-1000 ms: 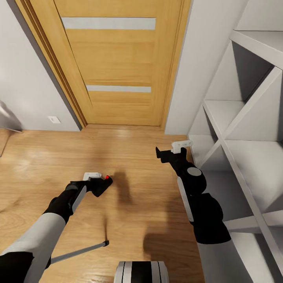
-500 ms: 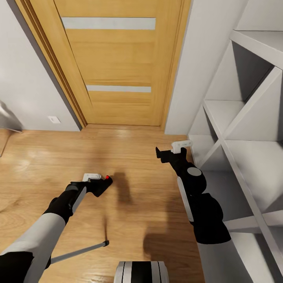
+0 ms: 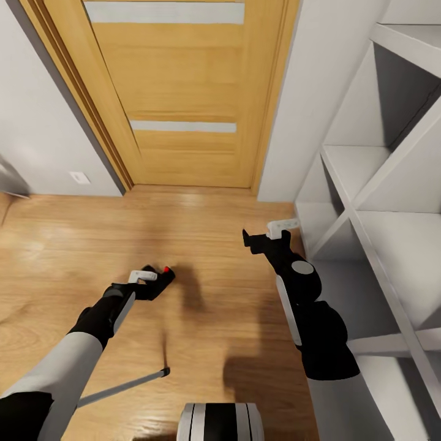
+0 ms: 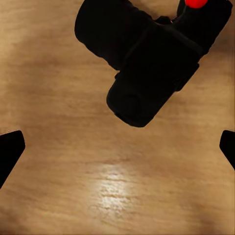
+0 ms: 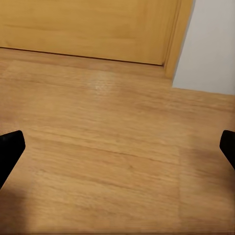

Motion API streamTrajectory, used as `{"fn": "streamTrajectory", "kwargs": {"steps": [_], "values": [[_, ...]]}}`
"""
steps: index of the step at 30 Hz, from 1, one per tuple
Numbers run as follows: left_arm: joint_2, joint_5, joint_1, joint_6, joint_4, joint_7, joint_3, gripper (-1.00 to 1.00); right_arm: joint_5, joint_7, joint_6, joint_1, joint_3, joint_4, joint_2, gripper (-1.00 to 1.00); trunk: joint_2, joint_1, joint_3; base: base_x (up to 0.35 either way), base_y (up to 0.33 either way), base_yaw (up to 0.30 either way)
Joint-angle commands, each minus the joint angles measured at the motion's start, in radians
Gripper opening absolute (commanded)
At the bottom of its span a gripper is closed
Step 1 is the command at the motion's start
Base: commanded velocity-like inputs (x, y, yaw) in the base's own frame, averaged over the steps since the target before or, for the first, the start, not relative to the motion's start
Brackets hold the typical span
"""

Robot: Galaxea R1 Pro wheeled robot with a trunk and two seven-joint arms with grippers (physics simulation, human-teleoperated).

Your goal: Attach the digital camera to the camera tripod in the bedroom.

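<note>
Left gripper (image 3: pixel 160 280) sits low over the plank floor (image 3: pixel 202 245) with the digital camera (image 4: pixel 147 63) at its tip. In the left wrist view the jaws are spread wide, fingertips (image 4: pixel 10 152) at the far edges. The camera lies ahead of the jaws and beyond their tips, not between them, red button (image 4: pixel 197 3) at its far end. Nothing is gripped. Whether the camera rests on the floor or is still touched cannot be told from the head view.

Right gripper (image 3: pixel 260 237) hangs in the air just beside the white cube shelves (image 3: pixel 367 202), jaws wide apart, empty; ahead of them only bare floor, the oak door (image 3: pixel 184 92) bottom and grey wall corner (image 5: pixel 205 44).

A thin silver rod with a black tip (image 3: pixel 125 387) lies on the floor behind the left jaws, near the robot base (image 3: pixel 220 422); likely a tripod leg, cannot say for sure. Tripod head not seen.

Progress, as judged: early. Camera not secured in the jaws, not mounted. Left to do: close on the camera, lift it, turn to the tripod, seat it on the head.
</note>
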Motion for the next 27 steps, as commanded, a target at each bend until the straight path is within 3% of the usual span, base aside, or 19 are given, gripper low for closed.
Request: {"fn": "streamTrajectory", "kwargs": {"steps": [1,27], "values": [[0.001,-0.002,0.000,0.005,-0.001,0.004,-0.006,1.00,0.008,0.001,0.006,-0.001,0.001,-0.001,0.000,1.00,-0.001,0.000,-0.005,0.000,0.000,0.000],[-0.003,-0.005,0.000,0.005,-0.017,0.004,-0.004,1.00,0.008,0.001,0.006,-0.001,0.001,0.001,0.000,1.00,-0.007,0.012,-0.105,0.000,0.000,0.000]]}}
